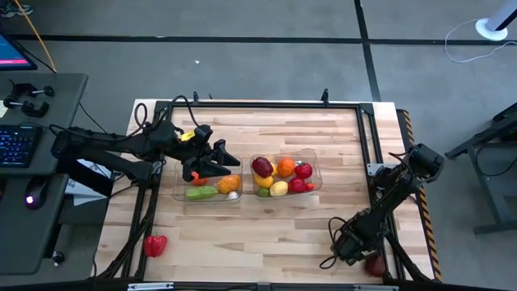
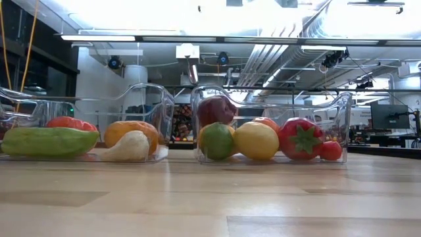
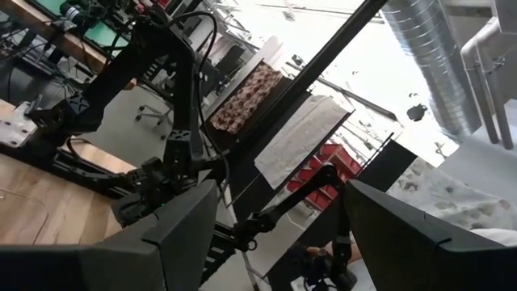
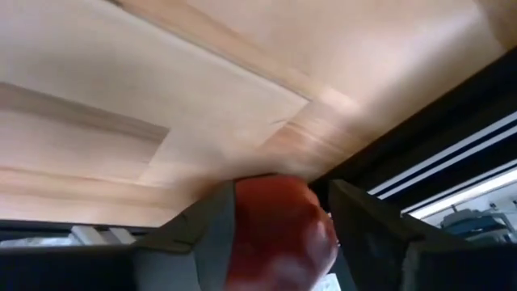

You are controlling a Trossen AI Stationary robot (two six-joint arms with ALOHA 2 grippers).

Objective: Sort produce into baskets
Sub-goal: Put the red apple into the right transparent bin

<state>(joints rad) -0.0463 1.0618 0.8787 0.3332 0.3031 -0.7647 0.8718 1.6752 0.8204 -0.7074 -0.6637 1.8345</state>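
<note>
Right fingers (image 4: 279, 242) straddle red piece (image 4: 279, 234) at desk's (image 1: 266, 234) near right corner, closing, grip not sure. Left fingers (image 3: 275, 234) apart, empty, above left basket (image 1: 208, 194). Right basket (image 1: 315, 158) lies up-left.

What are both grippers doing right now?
Left gripper: open, empty, above the left basket.
Right gripper: fingers around a red produce piece, grip unclear.
</note>
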